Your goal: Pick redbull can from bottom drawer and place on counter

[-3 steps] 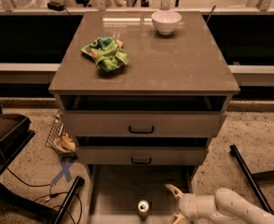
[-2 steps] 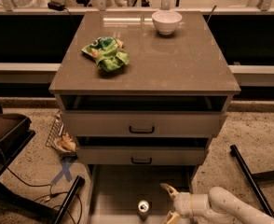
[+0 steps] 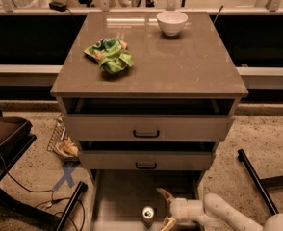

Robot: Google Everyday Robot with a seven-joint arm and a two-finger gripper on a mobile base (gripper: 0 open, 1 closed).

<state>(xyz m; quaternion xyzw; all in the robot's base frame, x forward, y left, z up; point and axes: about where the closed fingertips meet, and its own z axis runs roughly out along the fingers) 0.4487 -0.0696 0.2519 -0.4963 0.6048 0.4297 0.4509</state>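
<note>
The redbull can stands upright on the floor of the open bottom drawer, near its front; its silvery top shows. My gripper is low in the drawer just right of the can, fingers spread open toward it, one finger above and one below at the frame's edge. The white arm comes in from the bottom right. The can is not between the fingers; a small gap remains. The counter tops the cabinet above.
A white bowl stands at the counter's back right. A green crumpled chip bag lies at its left. The two upper drawers sit slightly ajar. A black chair and cables are at left, a black bar on the floor at right.
The gripper has moved left along the bottom drawer, closer to the can. The can and counter items have not moved.
</note>
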